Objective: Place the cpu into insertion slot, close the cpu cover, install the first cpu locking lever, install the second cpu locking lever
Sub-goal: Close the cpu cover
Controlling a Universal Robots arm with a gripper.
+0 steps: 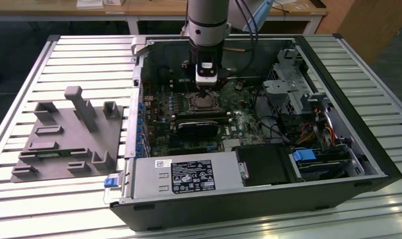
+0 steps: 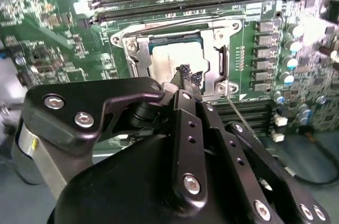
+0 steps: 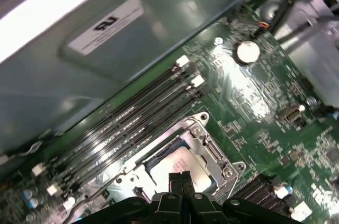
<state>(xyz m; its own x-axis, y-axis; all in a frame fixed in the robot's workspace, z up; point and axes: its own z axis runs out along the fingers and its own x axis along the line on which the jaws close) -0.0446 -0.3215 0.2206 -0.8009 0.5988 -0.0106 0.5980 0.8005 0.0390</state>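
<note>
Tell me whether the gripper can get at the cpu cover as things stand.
Probably yes. The gripper hangs close over the cpu cover, which lies flat around the cpu. Nothing visible stands between them in both wrist views.

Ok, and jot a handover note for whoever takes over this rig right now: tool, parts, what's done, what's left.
The tool is shut, holding nothing, with its tips just over the chip's edge.
The cpu sits in the insertion slot inside the open computer case.
The cpu cover appears to lie flat around the chip.
Done: cpu placed; cover seemingly closed.
Left: a thin locking lever sticks out free beside the socket, and no lever can be seen latched.
</note>
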